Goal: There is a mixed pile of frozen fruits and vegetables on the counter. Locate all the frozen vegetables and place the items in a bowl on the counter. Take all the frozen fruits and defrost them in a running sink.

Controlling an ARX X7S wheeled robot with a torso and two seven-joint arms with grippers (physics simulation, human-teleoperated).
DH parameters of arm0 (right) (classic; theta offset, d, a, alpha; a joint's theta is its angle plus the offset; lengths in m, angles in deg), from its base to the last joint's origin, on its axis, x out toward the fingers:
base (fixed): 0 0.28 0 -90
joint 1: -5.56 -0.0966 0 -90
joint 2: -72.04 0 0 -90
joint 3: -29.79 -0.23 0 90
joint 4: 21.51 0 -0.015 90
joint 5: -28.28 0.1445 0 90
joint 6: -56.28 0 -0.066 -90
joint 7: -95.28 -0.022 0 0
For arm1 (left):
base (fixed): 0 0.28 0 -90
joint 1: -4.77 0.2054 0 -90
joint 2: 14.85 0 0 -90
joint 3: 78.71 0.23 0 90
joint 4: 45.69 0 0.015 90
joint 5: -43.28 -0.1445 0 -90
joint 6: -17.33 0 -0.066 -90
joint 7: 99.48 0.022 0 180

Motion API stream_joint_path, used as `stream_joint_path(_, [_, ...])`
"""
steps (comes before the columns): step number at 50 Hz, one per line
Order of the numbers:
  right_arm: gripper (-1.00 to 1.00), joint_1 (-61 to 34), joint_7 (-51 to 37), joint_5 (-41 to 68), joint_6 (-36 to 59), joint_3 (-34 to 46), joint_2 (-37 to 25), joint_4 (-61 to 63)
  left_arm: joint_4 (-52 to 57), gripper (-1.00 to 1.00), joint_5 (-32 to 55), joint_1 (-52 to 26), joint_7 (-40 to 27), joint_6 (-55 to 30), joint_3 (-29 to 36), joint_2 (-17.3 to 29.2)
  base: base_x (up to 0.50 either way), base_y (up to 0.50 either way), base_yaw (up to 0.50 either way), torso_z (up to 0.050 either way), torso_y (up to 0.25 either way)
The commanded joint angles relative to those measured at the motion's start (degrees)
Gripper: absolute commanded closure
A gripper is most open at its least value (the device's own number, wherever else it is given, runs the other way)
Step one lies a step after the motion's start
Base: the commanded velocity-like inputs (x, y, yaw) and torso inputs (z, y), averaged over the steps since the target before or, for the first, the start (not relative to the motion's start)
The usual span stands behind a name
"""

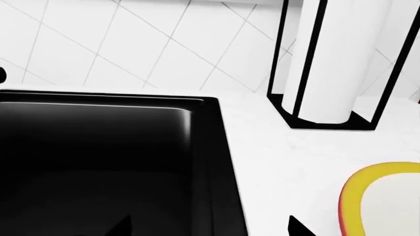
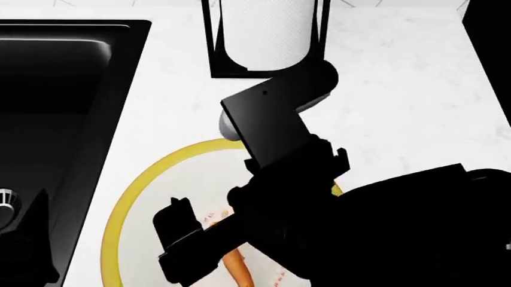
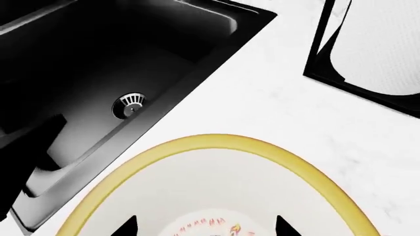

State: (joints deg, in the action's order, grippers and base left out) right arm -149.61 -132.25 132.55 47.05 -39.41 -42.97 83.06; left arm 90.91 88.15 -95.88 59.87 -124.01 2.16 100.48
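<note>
The white bowl (image 2: 140, 185) with its yellow rim (image 3: 262, 147) sits on the counter (image 2: 399, 78) just right of the black sink (image 2: 56, 89). My right gripper (image 3: 204, 227) hangs open over the bowl's inside, nothing between its fingertips. An orange carrot (image 2: 237, 267) lies in the bowl, mostly hidden under my right arm (image 2: 276, 119). My left gripper (image 1: 211, 228) is open and empty above the sink's right edge (image 1: 223, 162), with the bowl's rim (image 1: 351, 196) beside it. The eggplant, the pear and the mixed pile are out of view.
A black-framed paper towel holder (image 2: 264, 36) stands at the back of the counter behind the bowl, in front of a white tiled wall (image 1: 131, 44). A silver drain strainer (image 3: 129, 104) sits in the sink basin. A dark edge (image 2: 489, 36) rises at the far right.
</note>
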Motion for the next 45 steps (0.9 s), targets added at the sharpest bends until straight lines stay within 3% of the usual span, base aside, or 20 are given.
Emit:
stream_joint_path(1, [-1.0, 5.0, 1.7, -7.0, -5.8, -7.3, -2.5, 11.5, 0.0, -1.0, 1.0, 0.5, 0.2, 0.7, -0.9, 0.0, 0.0, 0.0, 0.0, 0.0, 0.0])
stream_joint_path(5, [-1.0, 12.9, 3.3, -13.4, -10.8, -13.3, -4.5, 19.5, 0.5, -1.0, -0.6, 1.2, 1.3, 2.5, -0.1, 0.4, 0.0, 0.0, 0.0, 0.0, 0.0])
stream_joint_path(9, [-1.0, 20.7, 8.2, -25.9, -14.2, -14.6, -7.4, 27.1, 0.3, -1.0, 1.0, 1.2, 1.4, 2.8, -1.0, -0.3, 0.0, 0.0, 0.0, 0.0, 0.0])
stream_joint_path(12, [-1.0, 26.0, 7.8, -29.2, -17.2, -16.9, -8.0, 29.9, 0.1, -1.0, 0.9, 1.4, 1.7, 3.4, -0.8, -0.5, 0.0, 0.0, 0.0, 0.0, 0.153])
stream_joint_path(21, [-1.0, 36.4, 12.1, -43.4, -24.1, -15.1, -9.1, 34.8, -0.3, -1.0, 0.6, 1.8, 2.0, 4.3, -0.5, -0.6, 0.0, 0.0, 0.0, 0.0, 0.25])
stream_joint_path(27, [-1.0, 40.2, 12.8, -46.9, -28.3, -16.9, -8.5, 33.3, -0.4, -1.0, 0.4, 1.7, 1.9, 4.4, -0.1, -0.7, 0.0, 0.0, 0.0, 0.0, 0.25])
stream_joint_path(37, [-1.0, 45.8, 13.9, -55.5, -31.7, -17.2, -12.6, 32.9, -1.4, -1.0, -0.4, 2.0, 2.1, 5.8, 0.1, -1.0, 0.0, 0.0, 0.0, 0.0, 0.25])
stream_joint_path(45, [-1.0, 49.5, 13.1, -53.6, -32.8, -22.2, -13.8, 32.0, -0.8, -1.0, -0.5, 1.7, 1.6, 6.1, 0.0, -0.9, 0.0, 0.0, 0.0, 0.0, 0.242])
